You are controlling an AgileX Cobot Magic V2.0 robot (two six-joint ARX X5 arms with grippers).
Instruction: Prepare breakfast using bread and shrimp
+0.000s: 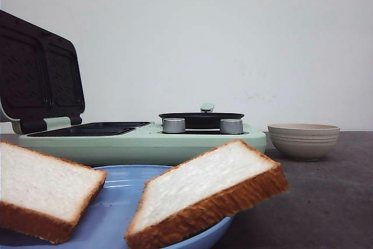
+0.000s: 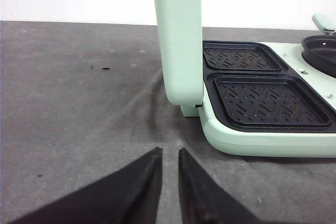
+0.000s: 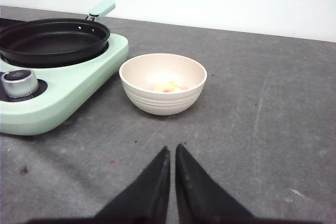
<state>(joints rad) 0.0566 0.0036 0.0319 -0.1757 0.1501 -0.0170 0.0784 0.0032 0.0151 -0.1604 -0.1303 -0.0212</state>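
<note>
Nearest the front camera, two slices of bread lie on a blue plate (image 1: 116,214): the left slice (image 1: 44,193) rests flat toward the plate's left side, and the right slice (image 1: 204,193) sits tilted over the plate's right rim, one corner jutting out past it above the table (image 1: 326,202). Behind the plate stands a mint-green breakfast maker (image 1: 145,141) with its dark ribbed lid (image 1: 38,74) raised at the far left, two black sandwich plates (image 2: 262,98) exposed on its left half, and a shallow black pan (image 1: 201,119) with a mint handle on its right half, above two silver knobs (image 1: 173,125). Right of the appliance, just beside it but apart, sits a beige ribbed bowl (image 3: 163,82); the right wrist view shows the shrimp (image 3: 168,87) as a small pinkish-orange clump at its bottom. The table is covered in a dark grey, slightly mottled surface with faint creases and a few small specks, and a plain white wall (image 1: 233,39) closes the scene behind it. The left hand (image 2: 169,156) hangs low over bare grey table just to the left of the appliance's hinge end, its black fingers drawn to a narrow gap with nothing between them. The right hand (image 3: 172,153) hovers over bare table on the near side of the bowl, its fingers almost meeting and likewise empty.
</note>
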